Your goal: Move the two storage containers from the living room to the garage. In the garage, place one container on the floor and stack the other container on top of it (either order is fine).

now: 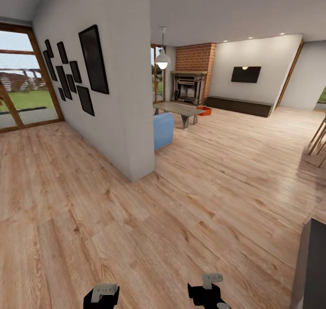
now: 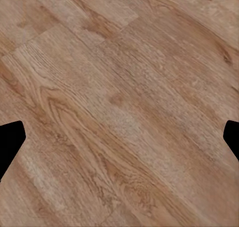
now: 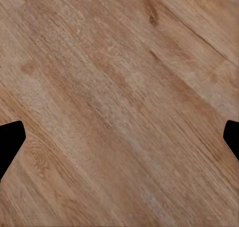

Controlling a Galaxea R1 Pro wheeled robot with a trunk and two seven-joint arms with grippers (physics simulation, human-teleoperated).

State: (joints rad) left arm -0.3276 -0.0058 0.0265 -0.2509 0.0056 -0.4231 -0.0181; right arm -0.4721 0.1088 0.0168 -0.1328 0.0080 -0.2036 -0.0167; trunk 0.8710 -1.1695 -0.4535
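One orange-red storage container (image 1: pixel 204 111) sits on the wood-plank floor of the living room, far ahead, beside the low table (image 1: pixel 179 108) and in front of the brick fireplace (image 1: pixel 190 86). My two arms show at the bottom edge of the head view, the left arm (image 1: pixel 103 294) and the right arm (image 1: pixel 208 290), both far from the container. The left gripper (image 2: pixel 119 142) hangs open over bare planks, its dark fingertips wide apart. The right gripper (image 3: pixel 119 142) is open the same way with nothing in it. The garage is out of view.
A white partition wall (image 1: pixel 122 114) with black frames juts out ahead on the left, and a blue sofa (image 1: pixel 163 130) stands behind its end. A wall TV (image 1: pixel 246 74) hangs at the back. Wooden legs (image 1: pixel 318 139) and a dark cabinet edge (image 1: pixel 312 268) stand at the right.
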